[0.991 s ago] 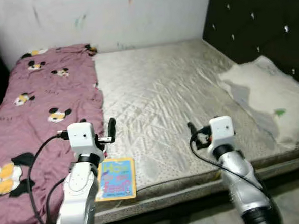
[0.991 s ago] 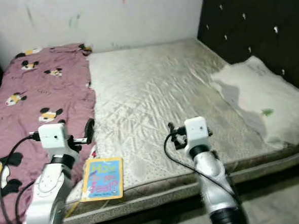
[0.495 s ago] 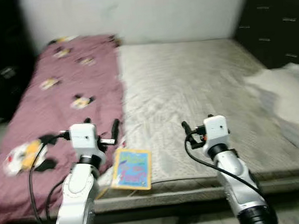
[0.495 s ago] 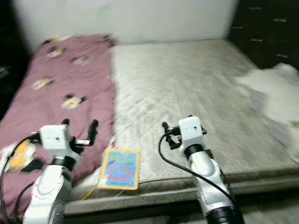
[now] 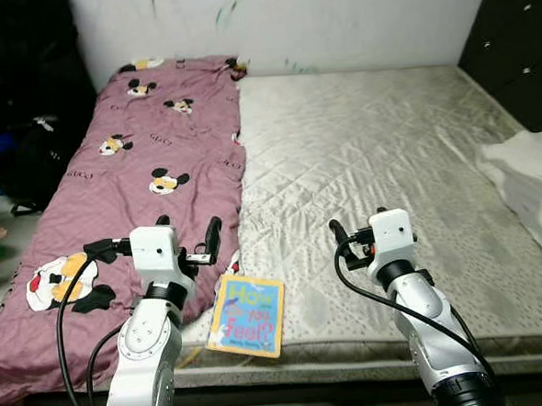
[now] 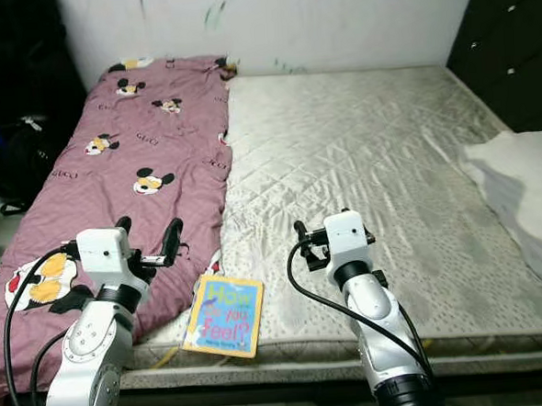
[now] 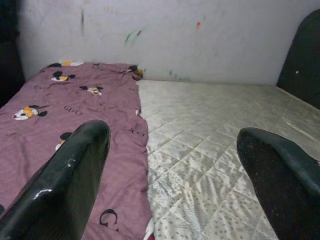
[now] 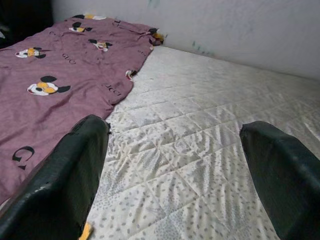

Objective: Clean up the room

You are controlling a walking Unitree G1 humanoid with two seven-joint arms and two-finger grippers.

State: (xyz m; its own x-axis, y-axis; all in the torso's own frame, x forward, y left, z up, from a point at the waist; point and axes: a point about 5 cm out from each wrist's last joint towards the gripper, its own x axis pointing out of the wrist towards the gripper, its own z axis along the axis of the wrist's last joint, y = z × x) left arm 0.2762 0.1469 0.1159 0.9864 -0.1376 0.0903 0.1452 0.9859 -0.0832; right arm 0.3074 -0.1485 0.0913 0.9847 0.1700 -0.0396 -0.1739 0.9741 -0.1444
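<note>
A bare quilted mattress [image 5: 369, 151] lies before the robot, its left third covered by a mauve cartoon-mouse blanket [image 5: 133, 202] whose near corner hangs over the bed's front edge. At the 7 o'clock corner of the bare quilting, touching the blanket's hem, a picture book [image 5: 248, 316] lies flat with its near edge at the mattress lip; its cover lettering is only partly legible. A white cloth [image 5: 532, 187] at 3 o'clock is cut off by the frame edge, so its full extent cannot be told. Dark bags [image 5: 29, 162] at 9 o'clock, beside the bed, sit in shadow and are hard to make out, as is the black headboard [image 5: 519, 50] at 1 o'clock. The left gripper [image 5: 189, 240] is held over the blanket's near edge at 7 o'clock, just left of the book, fingers spread apart and holding nothing; its left finger is partly hidden behind the wrist housing. The right gripper [image 5: 347, 240] is held over bare quilting at 5 o'clock, also released and empty in its wrist view, one finger hidden behind the housing. From 11 to 2 o'clock the mattress runs open to the marked white wall [image 5: 333, 20].
</note>
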